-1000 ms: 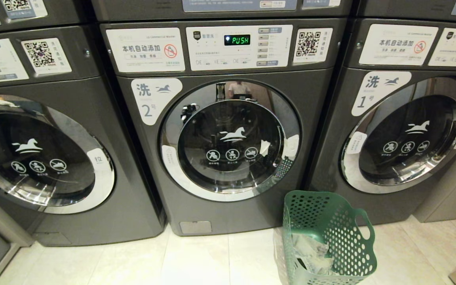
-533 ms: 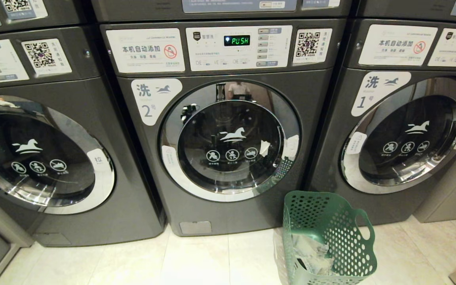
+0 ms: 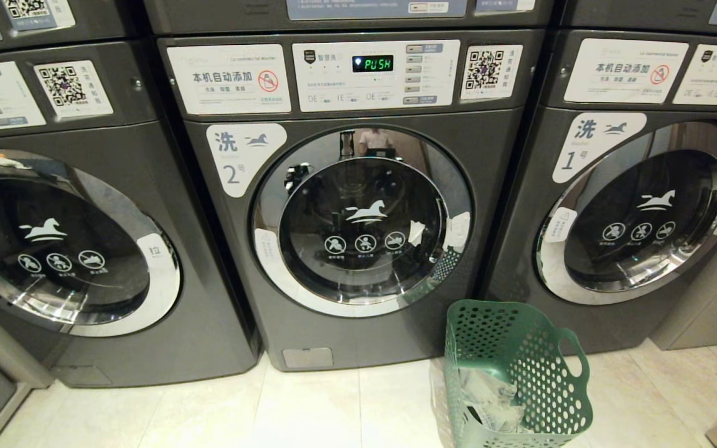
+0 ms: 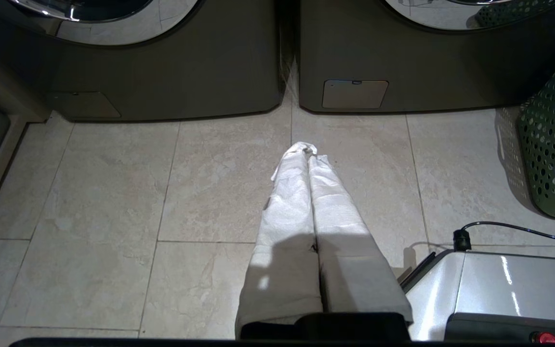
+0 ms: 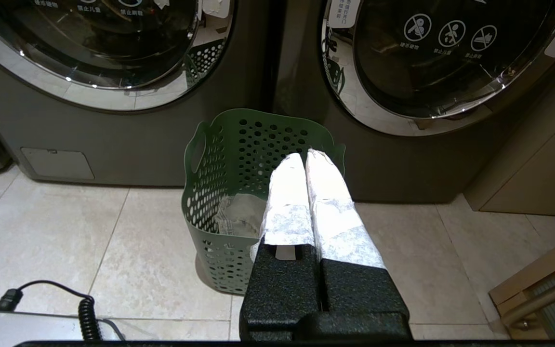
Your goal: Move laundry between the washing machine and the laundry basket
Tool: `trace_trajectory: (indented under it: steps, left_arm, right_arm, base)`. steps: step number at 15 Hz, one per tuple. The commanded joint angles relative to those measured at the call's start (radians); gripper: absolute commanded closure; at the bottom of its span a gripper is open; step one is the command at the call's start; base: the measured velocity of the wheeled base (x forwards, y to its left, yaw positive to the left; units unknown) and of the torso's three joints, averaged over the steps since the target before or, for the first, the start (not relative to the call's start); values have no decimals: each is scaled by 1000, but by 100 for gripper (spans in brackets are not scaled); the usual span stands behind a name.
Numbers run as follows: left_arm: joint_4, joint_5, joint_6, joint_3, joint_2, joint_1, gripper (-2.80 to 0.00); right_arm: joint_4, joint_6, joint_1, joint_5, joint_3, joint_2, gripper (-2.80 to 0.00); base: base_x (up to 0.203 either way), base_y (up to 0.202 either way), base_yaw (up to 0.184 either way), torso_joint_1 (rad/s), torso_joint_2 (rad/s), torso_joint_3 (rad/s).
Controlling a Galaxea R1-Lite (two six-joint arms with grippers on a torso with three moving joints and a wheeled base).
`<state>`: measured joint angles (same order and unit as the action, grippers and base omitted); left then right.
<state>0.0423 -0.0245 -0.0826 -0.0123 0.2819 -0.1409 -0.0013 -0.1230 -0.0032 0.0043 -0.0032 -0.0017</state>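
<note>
Laundry, a crumpled pale bundle, lies low in the green basket, which stands on the floor tiles just in front of the gap between washer 2 and washer 1; both doors are shut. From the right gripper the basket is straight ahead and below, tips still short of its open top, laundry down and slightly to the side of them. Right fingers are pressed together, holding nothing. Right arm is clearly the nearer one. The left gripper, also closed and empty, hangs over bare tile before washer 2, with the basket well off to its side. Judgement: reach in from the right.
</note>
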Motion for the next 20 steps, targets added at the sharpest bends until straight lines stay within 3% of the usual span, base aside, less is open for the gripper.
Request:
trace_trajectory:
  steps: [1,20]
  left_arm:
    - [1,0,0,0,2,0,0]
    - [1,1,1,-1,2,0,0]
  right_arm:
    - [0,-1,0,0,3,3,0]
    - [0,-4,0,2,3,3,0]
  base:
    - [0,0,0,0,0,0]
    - [0,0,0,0,0,0]
